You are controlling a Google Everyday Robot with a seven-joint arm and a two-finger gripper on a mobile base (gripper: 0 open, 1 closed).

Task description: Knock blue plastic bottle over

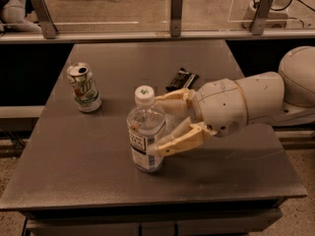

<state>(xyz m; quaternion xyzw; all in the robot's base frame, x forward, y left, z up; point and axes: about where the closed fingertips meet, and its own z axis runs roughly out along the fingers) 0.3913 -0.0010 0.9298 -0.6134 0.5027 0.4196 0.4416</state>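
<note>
The blue plastic bottle [145,134] stands upright on the grey table [74,171], near its front middle. It is clear with a white cap and a pale checked label. My gripper [156,126] reaches in from the right on a white arm [246,104]. It is open, with the bottle's right side between its cream fingers. The far finger [170,100] lies behind the bottle's neck. The near finger [177,141] lies against the bottle's lower right side.
A green-and-white soda can [84,87] stands upright at the back left of the table. A small dark packet [181,78] lies behind the gripper. A railing with glass panels [176,14] runs along the far side.
</note>
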